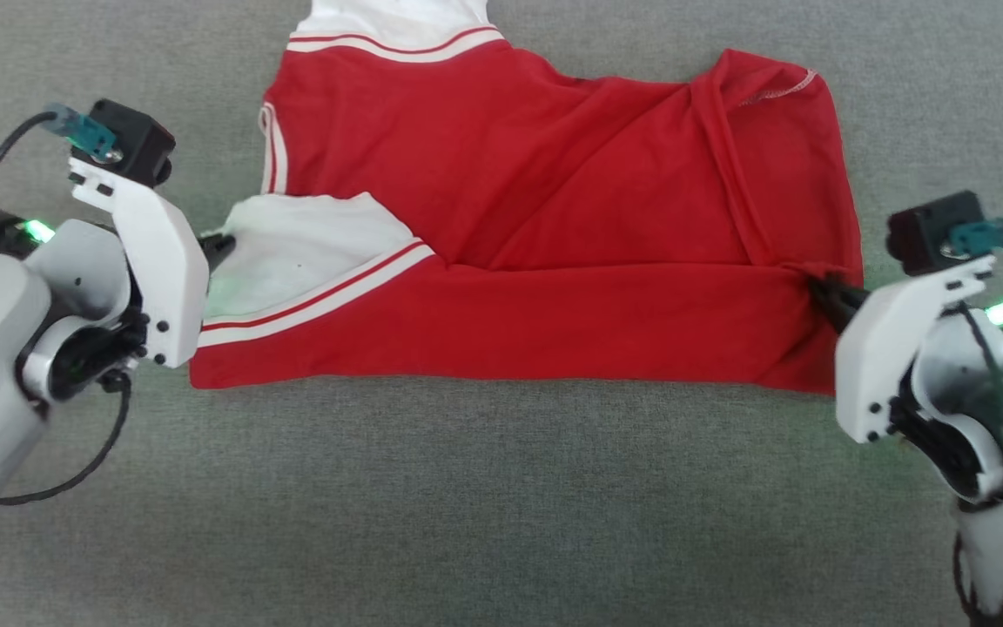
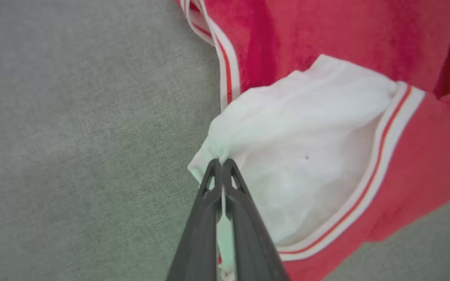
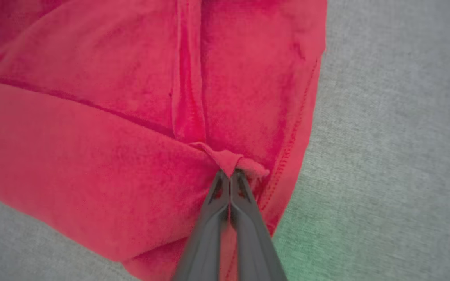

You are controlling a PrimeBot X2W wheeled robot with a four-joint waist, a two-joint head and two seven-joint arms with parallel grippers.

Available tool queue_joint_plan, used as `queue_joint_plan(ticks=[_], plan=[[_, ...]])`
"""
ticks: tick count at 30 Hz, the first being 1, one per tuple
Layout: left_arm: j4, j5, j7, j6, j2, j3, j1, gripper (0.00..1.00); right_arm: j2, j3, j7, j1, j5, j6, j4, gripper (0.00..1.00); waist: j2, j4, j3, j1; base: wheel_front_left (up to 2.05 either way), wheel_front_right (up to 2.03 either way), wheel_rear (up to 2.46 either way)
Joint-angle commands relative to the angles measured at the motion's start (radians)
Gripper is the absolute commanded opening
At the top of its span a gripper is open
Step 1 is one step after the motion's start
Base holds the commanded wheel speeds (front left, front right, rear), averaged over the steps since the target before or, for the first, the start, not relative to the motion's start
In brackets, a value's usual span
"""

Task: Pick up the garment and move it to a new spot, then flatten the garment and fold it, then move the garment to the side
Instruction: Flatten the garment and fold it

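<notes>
The garment (image 1: 554,226) is a red shirt with white sleeves and red-white striped trim, lying partly folded on the grey cloth surface, its near edge doubled over. My left gripper (image 1: 221,246) is shut on the edge of the white sleeve (image 2: 299,156); in the left wrist view the left gripper (image 2: 222,160) pinches a tuck of white fabric. At the shirt's right edge my right gripper (image 1: 817,286) is shut on a bunched red fold, seen close in the right wrist view, where the right gripper (image 3: 229,173) grips a red pleat (image 3: 229,158). The chest print is hidden.
Grey fabric surface (image 1: 467,505) stretches all round the shirt, wide and flat in front of it. A second white sleeve (image 1: 393,22) runs off the top edge. Cables hang from both wrists.
</notes>
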Motion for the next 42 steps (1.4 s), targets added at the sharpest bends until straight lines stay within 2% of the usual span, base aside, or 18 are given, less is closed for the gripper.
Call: queue_joint_plan(ticks=[1,4,5,6,7,8,9,10,11,16,20,30,31,35,42], plan=[[0.043,-0.017,0.008,-0.017,-0.023,-0.004,-0.015,0.00,0.007,0.009,-0.006,-0.019,0.002,0.000,0.025,0.00,-0.0001,-0.004,0.005,0.0000,0.00,0.00,0.00],[0.151,-0.032,0.030,-0.048,-0.069,-0.017,-0.027,0.00,0.017,0.024,-0.003,-0.046,0.008,0.000,0.077,0.00,-0.0001,-0.004,0.008,0.0000,0.00,0.00,0.00],[0.183,-0.038,0.036,-0.054,-0.081,-0.019,-0.032,0.03,0.020,0.026,-0.002,-0.052,0.008,0.000,0.090,0.02,-0.0001,-0.004,0.007,0.0000,0.00,0.00,0.00],[0.208,-0.042,0.039,-0.057,-0.091,-0.019,-0.033,0.33,0.019,0.029,-0.005,-0.058,0.004,0.000,0.097,0.18,-0.0001,-0.003,0.006,0.0000,0.00,0.00,0.00],[0.229,-0.043,0.037,-0.063,-0.098,-0.018,-0.036,0.50,0.017,0.033,-0.006,-0.062,0.003,0.000,0.100,0.34,-0.0001,-0.002,0.004,0.0000,0.00,0.00,0.00],[0.242,-0.044,0.027,-0.066,-0.103,-0.014,-0.044,0.87,0.016,0.033,-0.009,-0.066,0.005,0.000,0.100,0.49,-0.0001,-0.001,0.000,0.0000,0.00,0.00,0.00],[0.250,-0.047,0.018,-0.071,-0.105,-0.009,-0.049,1.00,0.013,0.031,-0.013,-0.067,0.003,0.000,0.095,0.93,-0.0001,0.001,-0.004,0.0000,0.00,0.00,0.00],[0.250,-0.047,0.018,-0.071,-0.105,-0.009,-0.049,1.00,0.013,0.031,-0.013,-0.067,0.003,0.000,0.095,0.93,-0.0001,0.001,-0.004,0.0000,0.00,0.00,0.00],[0.257,-0.050,0.011,-0.073,-0.103,-0.004,-0.053,1.00,0.009,0.031,-0.017,-0.066,0.002,0.000,0.088,1.00,-0.0001,0.003,-0.009,0.0000,0.00,0.00,0.00],[0.217,-0.047,-0.007,-0.063,-0.061,0.010,-0.051,1.00,0.011,-0.012,-0.055,-0.032,0.002,0.000,0.019,1.00,-0.0001,0.014,-0.032,0.0000,0.00,0.00,0.00],[0.121,-0.046,-0.004,-0.024,0.002,0.017,-0.016,1.00,0.036,-0.072,-0.140,0.017,-0.025,0.000,-0.070,1.00,-0.0001,0.026,-0.047,0.0000,0.00,0.00,0.00],[-0.229,-0.132,0.031,0.172,0.159,0.031,0.166,1.00,0.164,-0.225,-0.395,0.126,-0.157,0.000,-0.221,1.00,-0.0001,0.021,-0.066,0.0000,0.00,0.00,0.00],[-0.276,-0.143,0.026,0.205,0.179,0.029,0.198,1.00,0.187,-0.243,-0.434,0.145,-0.179,0.000,-0.236,1.00,-0.0001,0.012,-0.065,0.0000,0.00,0.00,0.00],[-0.312,-0.164,0.010,0.251,0.189,0.030,0.249,1.00,0.217,-0.257,-0.477,0.183,-0.200,0.000,-0.247,1.00,-0.0001,-0.017,-0.061,0.0000,0.00,0.00,0.00],[-0.219,-0.166,0.000,0.251,0.156,0.018,0.262,1.00,0.230,-0.242,-0.441,0.241,-0.174,0.000,-0.241,1.00,-0.0001,-0.056,-0.051,0.0000,0.00,0.00,0.00]])
